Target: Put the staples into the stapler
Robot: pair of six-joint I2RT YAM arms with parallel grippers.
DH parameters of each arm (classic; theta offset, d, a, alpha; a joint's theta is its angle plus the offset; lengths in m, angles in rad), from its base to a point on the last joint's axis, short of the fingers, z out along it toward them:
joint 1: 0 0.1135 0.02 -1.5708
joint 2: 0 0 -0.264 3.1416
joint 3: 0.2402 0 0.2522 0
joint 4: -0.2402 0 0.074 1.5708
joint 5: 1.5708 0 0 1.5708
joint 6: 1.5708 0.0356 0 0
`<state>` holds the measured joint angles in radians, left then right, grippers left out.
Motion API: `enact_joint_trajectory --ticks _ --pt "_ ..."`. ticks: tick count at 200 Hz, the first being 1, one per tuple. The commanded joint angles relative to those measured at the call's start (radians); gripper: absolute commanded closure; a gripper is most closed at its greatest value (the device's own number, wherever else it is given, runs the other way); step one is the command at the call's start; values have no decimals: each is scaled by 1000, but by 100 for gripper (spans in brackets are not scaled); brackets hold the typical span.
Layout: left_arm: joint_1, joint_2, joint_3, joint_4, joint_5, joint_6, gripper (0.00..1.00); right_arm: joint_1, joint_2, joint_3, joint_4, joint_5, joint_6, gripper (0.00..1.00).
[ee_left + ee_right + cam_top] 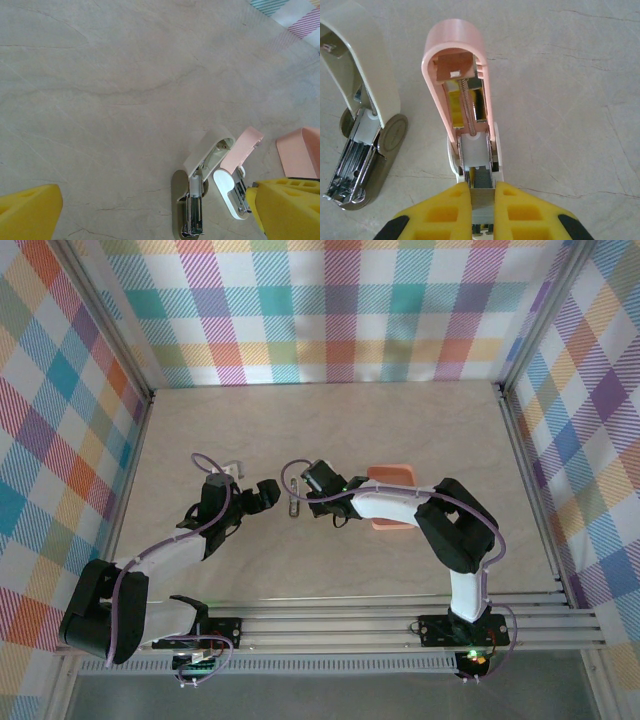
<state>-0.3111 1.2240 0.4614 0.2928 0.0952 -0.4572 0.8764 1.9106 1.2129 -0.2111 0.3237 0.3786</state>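
The stapler lies on the table with its pale pink lid swung open, so the spring and the metal channel show. My right gripper is shut on a dull-grey strip of staples, held right over the near end of that open channel. In the left wrist view the stapler is at the lower right, beside the right yellow finger. My left gripper stands wide open, holding nothing. From above, the left gripper and right gripper nearly meet at mid-table.
A second stapler with a cream lid and olive base lies open just left of the pink one, between my grippers. An orange tray sits behind the right arm. A small white object lies by the left wrist.
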Motion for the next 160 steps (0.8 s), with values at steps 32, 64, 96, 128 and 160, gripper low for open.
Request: enact_joint_trajectory --ticks 32,64,96,128,160 --pt "14 6 -9 31 13 -9 2 1 37 5 -69 -55 -56 87" --pt "14 5 -7 29 13 -10 1 -3 64 47 -141 -17 -6 87" --pt "14 3 -7 29 13 -9 2 -4 68 62 -168 -9 58 86" --pt "14 5 -7 31 15 -11 1 -4 65 65 -168 -9 54 86" --pt "14 6 -7 32 13 -11 2 -4 58 72 -158 -11 46 84"
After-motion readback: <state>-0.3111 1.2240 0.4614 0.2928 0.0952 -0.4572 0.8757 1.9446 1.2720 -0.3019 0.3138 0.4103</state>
